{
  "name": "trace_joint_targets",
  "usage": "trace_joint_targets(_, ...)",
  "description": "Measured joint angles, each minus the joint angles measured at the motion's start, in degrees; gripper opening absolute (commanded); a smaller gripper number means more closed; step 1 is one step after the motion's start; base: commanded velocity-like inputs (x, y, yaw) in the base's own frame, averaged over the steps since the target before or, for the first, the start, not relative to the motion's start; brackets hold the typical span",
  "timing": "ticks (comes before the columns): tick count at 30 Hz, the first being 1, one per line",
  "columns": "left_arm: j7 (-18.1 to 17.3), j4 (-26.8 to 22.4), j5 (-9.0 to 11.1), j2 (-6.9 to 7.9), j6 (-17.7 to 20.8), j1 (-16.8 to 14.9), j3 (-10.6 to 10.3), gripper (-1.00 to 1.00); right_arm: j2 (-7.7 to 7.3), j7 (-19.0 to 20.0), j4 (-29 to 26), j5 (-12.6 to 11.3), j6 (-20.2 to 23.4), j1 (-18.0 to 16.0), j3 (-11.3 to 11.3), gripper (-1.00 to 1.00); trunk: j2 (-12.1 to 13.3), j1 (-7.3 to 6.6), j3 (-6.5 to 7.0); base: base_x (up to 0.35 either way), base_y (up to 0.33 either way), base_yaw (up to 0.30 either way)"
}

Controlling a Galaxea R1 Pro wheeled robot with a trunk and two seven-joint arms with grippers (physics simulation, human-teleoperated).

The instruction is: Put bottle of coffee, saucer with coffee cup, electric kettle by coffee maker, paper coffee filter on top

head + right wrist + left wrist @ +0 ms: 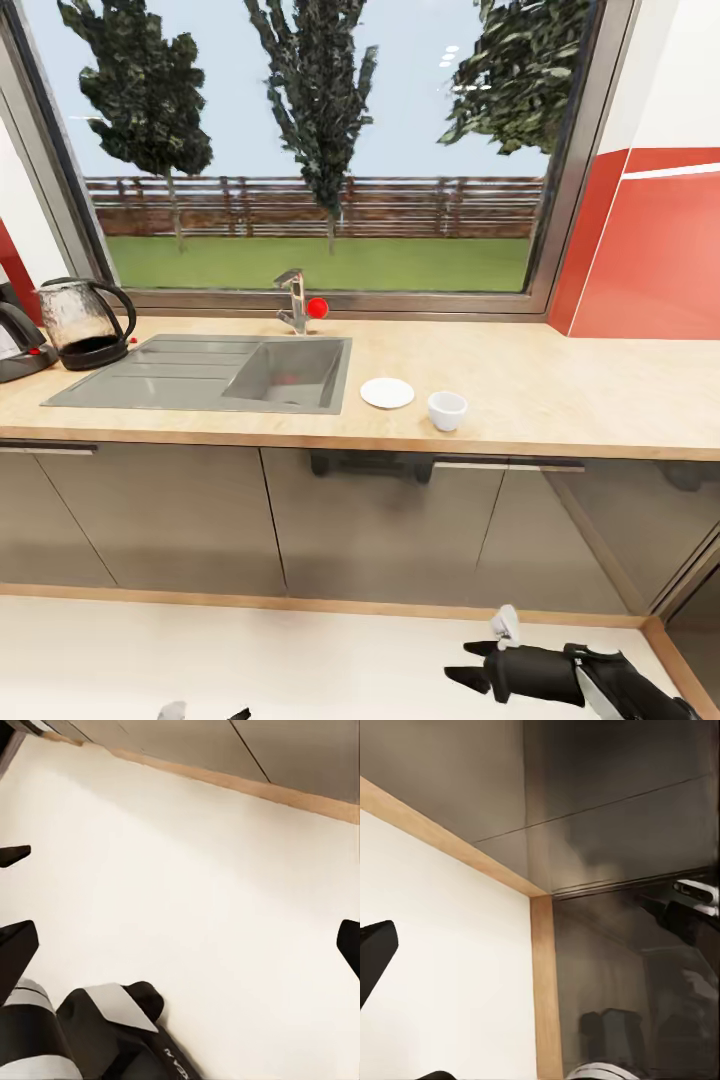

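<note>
Fingers [468, 662] of the right gripper spread, empty, low over bare floor [300, 660]; left gripper's state apparently hidden.
Saucer [387, 393] just beside cup [447, 410], mid-worktop [560, 400]; kettle [85, 322] left of sink [180, 385].

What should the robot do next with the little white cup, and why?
Probably raise the right gripper toward the coffee cup. The cup stands on the countertop beside the saucer, not on it, while the open, empty gripper hangs low near the floor.

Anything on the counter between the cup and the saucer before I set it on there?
Nothing visible. The coffee cup sits just right of the saucer, apart from it, with only bare countertop between them. The right gripper hangs low, below counter height.
</note>
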Motion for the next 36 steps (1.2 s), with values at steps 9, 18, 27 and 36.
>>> trace_joint_targets(9,-0.4,-32.0,0.0,0.07,28.0,0.0,0.2,1.0,-1.52,0.1,-19.0,-0.1,17.8,0.0,-11.6,1.0,0.0,0.0,0.0,0.0,0.0,0.0)
trace_joint_targets(18,-0.3,-52.2,0.5,-0.26,46.1,0.0,-0.3,1.0,-2.85,0.0,-33.8,-0.4,35.3,0.0,-23.2,1.0,0.0,0.0,0.0,0.0,0.0,0.0)
trace_joint_targets(27,-0.3,-60.0,3.2,-4.01,47.1,-0.3,-0.4,1.0,-4.51,-0.2,-43.5,-0.9,47.0,-2.9,-30.9,1.0,0.0,0.0,0.01,0.0,0.0,0.0)
trace_joint_targets(36,-0.1,-57.6,5.2,-9.08,47.2,-12.7,-0.4,1.0,-12.07,-0.6,-40.8,-0.7,47.6,-15.1,-31.4,1.0,0.0,0.0,0.0,0.0,0.0,0.0)
